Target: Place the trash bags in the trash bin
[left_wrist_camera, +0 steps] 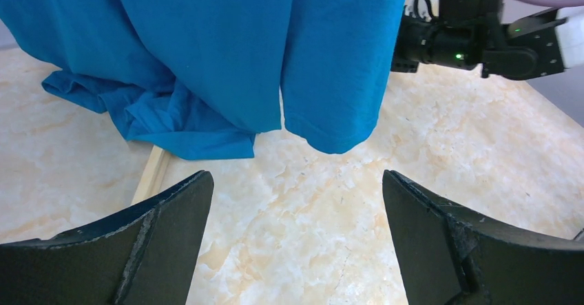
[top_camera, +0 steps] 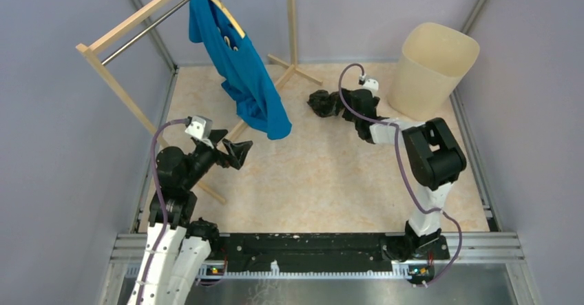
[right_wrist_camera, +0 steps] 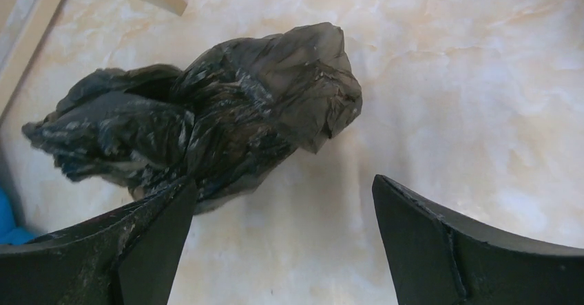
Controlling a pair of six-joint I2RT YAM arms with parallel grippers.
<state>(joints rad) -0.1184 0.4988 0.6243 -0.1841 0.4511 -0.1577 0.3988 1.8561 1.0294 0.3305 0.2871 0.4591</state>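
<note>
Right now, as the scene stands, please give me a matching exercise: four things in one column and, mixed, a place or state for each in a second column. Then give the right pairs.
Column one
1. crumpled dark glossy plastic bag
2. tall cream-beige plastic bin
3. blue cloth shirt
4. left claw

Column two
A. open, nothing between its fingers
B. lying on the light marble-patterned table, close by the right claw
C. hanging from the wooden rack
D. standing at the far right

Pairs: 1-B, 2-D, 3-C, 4-A
</note>
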